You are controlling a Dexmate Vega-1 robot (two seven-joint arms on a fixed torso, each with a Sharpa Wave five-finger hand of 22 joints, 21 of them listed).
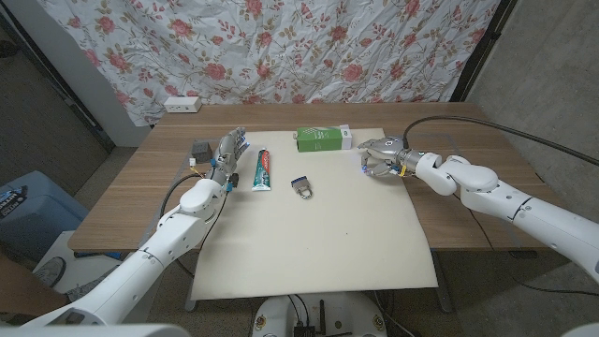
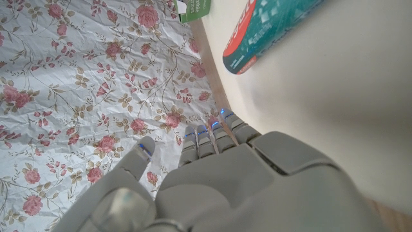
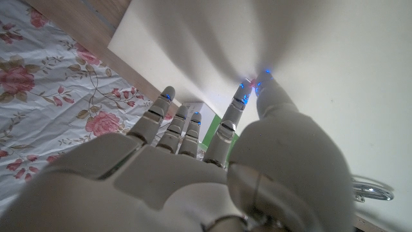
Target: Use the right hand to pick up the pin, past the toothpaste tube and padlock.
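The toothpaste tube (image 1: 263,170) lies on the cream mat (image 1: 318,243), with the small padlock (image 1: 302,187) just to its right. My right hand (image 1: 384,153) is low over the mat's far right part, beyond both, fingers pointing left. In the right wrist view its thumb and one fingertip (image 3: 260,85) meet on the mat around a tiny reddish speck, the pin (image 3: 253,82); the other fingers are spread. The padlock (image 3: 370,190) shows behind that hand. My left hand (image 1: 227,153) holds nothing, fingers straight, beside the tube (image 2: 270,29).
A green box (image 1: 323,139) stands at the mat's far edge, close to the right hand. A dark small object (image 1: 200,149) and a white power strip (image 1: 182,104) sit on the wood at the far left. A floral cloth hangs behind the table.
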